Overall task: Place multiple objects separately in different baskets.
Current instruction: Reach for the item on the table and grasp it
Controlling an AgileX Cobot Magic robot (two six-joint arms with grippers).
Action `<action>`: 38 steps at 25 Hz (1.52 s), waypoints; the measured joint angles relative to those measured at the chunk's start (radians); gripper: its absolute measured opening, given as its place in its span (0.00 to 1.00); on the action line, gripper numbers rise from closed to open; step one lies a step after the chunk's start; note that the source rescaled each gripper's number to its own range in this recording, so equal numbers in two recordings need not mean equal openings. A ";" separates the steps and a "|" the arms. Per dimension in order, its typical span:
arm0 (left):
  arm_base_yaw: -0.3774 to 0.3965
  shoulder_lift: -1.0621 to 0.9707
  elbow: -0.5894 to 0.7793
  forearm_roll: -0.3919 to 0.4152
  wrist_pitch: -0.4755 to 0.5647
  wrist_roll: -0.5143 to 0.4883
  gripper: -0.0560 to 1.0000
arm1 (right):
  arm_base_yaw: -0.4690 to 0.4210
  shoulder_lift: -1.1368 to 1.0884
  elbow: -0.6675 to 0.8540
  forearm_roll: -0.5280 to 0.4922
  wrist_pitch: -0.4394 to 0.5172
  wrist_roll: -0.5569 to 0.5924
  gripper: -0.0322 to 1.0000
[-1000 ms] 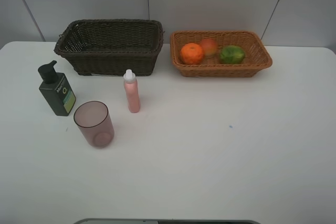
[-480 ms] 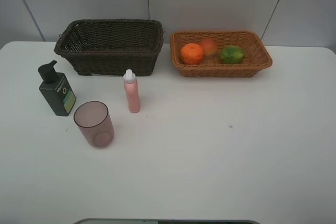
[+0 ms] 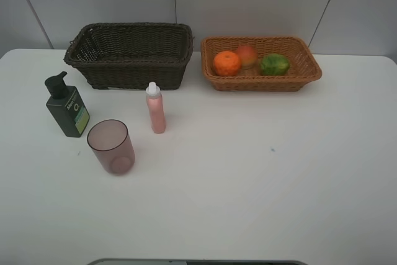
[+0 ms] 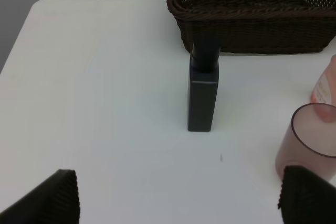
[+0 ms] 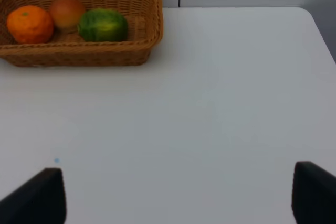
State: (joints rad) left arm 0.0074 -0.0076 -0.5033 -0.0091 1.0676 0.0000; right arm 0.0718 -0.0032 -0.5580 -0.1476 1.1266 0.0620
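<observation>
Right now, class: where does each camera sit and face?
Exterior high: high up, looking down across the table; no arms show.
Left wrist: behind the left gripper, facing pump bottle, dark basket; fingertips show.
Right wrist: behind the right gripper, facing tan basket; fingertips show.
Shared: exterior and left wrist both show the cup.
</observation>
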 joint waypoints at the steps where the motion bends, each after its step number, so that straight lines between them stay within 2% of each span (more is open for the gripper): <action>1: 0.000 0.000 0.000 0.000 0.000 0.000 0.98 | -0.019 0.000 0.000 0.018 -0.005 -0.023 0.74; 6: 0.000 0.000 0.000 0.000 0.000 0.000 0.98 | -0.093 0.000 0.029 0.148 -0.049 -0.143 0.74; 11: 0.000 0.000 0.000 0.000 0.000 0.000 0.98 | -0.147 0.000 0.029 0.170 -0.057 -0.201 0.74; 16: 0.000 0.000 0.000 0.000 0.000 0.000 0.98 | -0.160 0.000 0.029 0.170 -0.057 -0.199 0.74; 24: 0.000 0.000 0.000 0.000 0.000 0.000 0.98 | -0.160 0.000 0.029 0.123 -0.063 -0.101 0.74; 38: 0.000 0.000 0.000 0.000 0.000 0.000 0.98 | -0.160 0.000 0.029 0.122 -0.064 -0.099 0.74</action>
State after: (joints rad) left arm 0.0074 -0.0076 -0.5033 -0.0091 1.0676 0.0000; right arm -0.0877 -0.0032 -0.5286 -0.0257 1.0625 -0.0375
